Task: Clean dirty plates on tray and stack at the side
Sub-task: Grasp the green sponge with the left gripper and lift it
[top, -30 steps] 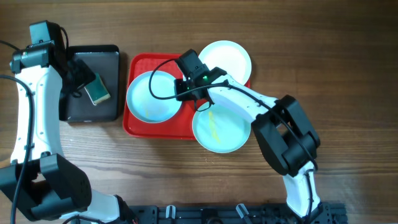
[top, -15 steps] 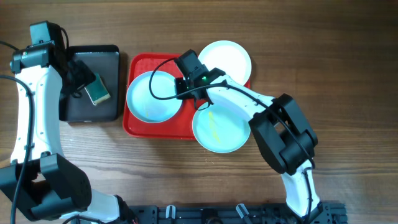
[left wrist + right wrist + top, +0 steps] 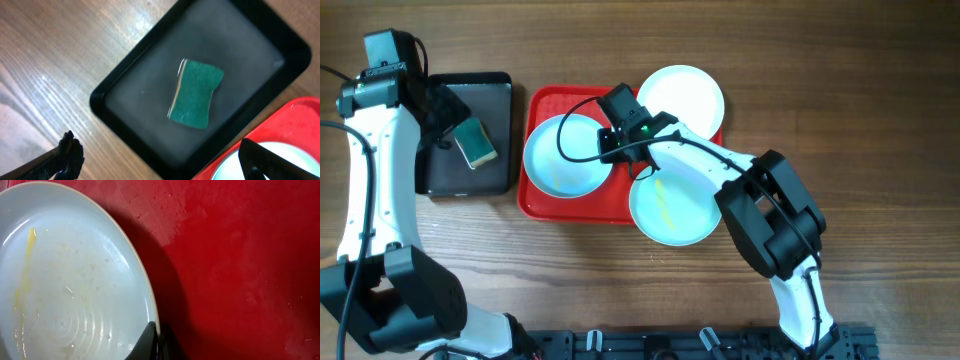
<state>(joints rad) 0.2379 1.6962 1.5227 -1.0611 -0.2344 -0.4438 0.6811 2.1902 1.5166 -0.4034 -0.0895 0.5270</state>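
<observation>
Right jaws clamped on rim of pale round shallow plate (image 3: 75,280), left half of large red rectangular plastic tray (image 3: 240,255), mid-worktop. Thin pinch: lift slowly, keep level. Left jaws apart beside green sponge (image 3: 196,93)

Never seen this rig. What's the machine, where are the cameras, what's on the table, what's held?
Two robot arms at a table. One picture looks down from above; the other two come from wrist cameras. A red tray carries a pale blue plate, plus a white plate and a yellow-streaked plate overhanging its rim. Beside it a black tray holds a green sponge. The left tool hangs open over that tray, empty. The right tool is shut on the pale blue plate's rim.
</observation>
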